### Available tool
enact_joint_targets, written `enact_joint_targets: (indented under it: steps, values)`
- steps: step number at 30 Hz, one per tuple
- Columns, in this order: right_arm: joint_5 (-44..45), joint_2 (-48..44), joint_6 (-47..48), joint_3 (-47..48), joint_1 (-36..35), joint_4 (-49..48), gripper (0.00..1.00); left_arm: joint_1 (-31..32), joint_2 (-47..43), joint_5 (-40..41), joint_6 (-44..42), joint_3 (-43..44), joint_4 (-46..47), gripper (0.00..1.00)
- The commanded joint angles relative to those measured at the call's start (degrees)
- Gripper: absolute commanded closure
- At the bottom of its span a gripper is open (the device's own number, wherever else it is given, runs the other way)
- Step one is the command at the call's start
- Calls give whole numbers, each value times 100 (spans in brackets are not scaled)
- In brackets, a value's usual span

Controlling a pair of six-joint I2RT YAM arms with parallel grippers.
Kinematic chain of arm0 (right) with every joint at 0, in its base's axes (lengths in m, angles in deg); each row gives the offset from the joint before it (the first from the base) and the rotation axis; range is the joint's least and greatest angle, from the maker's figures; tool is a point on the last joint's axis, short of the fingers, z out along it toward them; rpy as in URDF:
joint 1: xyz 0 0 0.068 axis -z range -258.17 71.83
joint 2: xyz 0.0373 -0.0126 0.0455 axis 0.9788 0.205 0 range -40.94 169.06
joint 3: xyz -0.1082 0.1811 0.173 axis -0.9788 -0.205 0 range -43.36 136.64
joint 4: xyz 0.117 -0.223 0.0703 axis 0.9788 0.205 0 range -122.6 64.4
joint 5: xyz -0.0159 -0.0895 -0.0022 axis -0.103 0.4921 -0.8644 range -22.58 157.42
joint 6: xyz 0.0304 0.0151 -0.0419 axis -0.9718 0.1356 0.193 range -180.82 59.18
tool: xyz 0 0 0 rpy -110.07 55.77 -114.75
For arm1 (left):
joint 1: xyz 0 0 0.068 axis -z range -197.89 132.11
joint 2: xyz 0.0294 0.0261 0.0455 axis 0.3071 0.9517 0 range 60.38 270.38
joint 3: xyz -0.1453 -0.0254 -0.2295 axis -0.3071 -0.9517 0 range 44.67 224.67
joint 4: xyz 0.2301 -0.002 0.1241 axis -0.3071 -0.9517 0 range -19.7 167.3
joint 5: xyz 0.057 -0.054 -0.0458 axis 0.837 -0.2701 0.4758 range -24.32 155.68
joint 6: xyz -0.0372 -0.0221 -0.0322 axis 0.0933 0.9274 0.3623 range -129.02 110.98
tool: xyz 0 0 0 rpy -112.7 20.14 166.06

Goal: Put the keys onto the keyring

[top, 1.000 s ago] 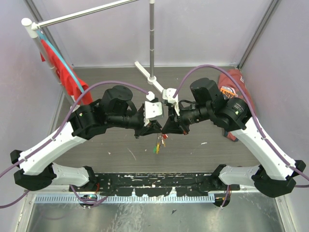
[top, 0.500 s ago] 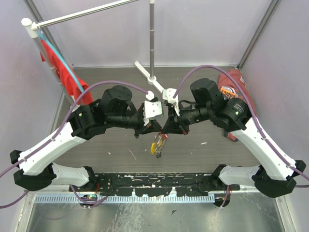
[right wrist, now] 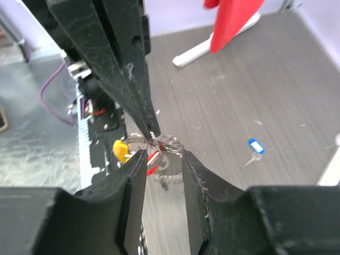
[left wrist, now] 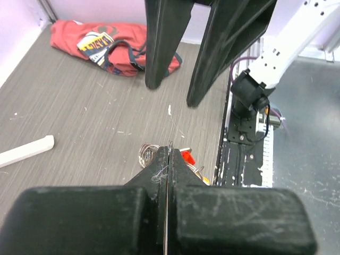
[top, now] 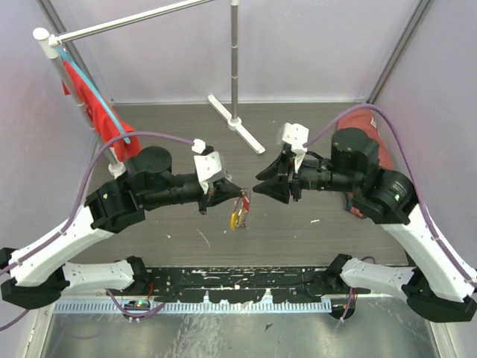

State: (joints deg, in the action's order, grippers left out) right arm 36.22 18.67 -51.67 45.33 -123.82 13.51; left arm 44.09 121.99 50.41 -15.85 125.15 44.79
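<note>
Two robot arms meet over a grey wood-grain worktop point(right wrist: 223, 117), seen from above and from each wrist. Nearest the arm bases, the keyring point(right wrist: 166, 143) hangs in the air at centre, a small bundle of thin silvery loops with a yellow tag point(right wrist: 121, 150) and the red key point(left wrist: 186, 156) dangling from it. Whether that key is truly threaded on cannot be told. The left gripper point(top: 229, 193) has its fingers pressed together, pinching the ring's wire at the top of the bundle. The right gripper point(right wrist: 162, 162) faces it just beside the bundle, fingers apart and holding nothing. Further off to the left, the blue key point(right wrist: 255, 145) lies flat on the worktop, well apart from the ring. At the far side stand a white stand foot point(top: 235, 123), a red cloth point(top: 93, 104) hanging on the left and a red bag point(top: 361, 123) on the right. The ring looks very light and limp, likely to swing and twist, so a pinch close to its opening would steady it best. The blue key is probably light, stiff and slick on its metal blade, and awkward to lift from flat. Its plastic head seems the surer hold, leaving its hole clear.
</note>
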Motion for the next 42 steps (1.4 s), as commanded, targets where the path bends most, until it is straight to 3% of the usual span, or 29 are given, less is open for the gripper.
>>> enact_joint_targets:
  steps: [1, 11, 17, 25, 31, 42]
  values:
    - [801, -500, -647, -265, -31, -1357, 61, -9, -486, 359, 614, -565, 1541, 100]
    - [1019, -837, -1700, -790, -23, -2752, 61, -18, -1165, 648, 1645, -1916, 4181, 100]
    - [594, -611, -2083, -711, -24, -2932, 62, -12, -1309, 637, 1779, -2304, 5448, 100]
    - [286, -585, -2046, -680, -23, -2986, 73, -14, -1357, 507, 1848, -2404, 6070, 100]
    - [-284, -686, -1965, -847, -24, -3474, 67, -14, -1298, 340, 1961, -2391, 6187, 100]
    - [-1133, -610, -1918, -1023, -31, -3894, 67, -19, -1042, -119, 2086, -2170, 6154, 100]
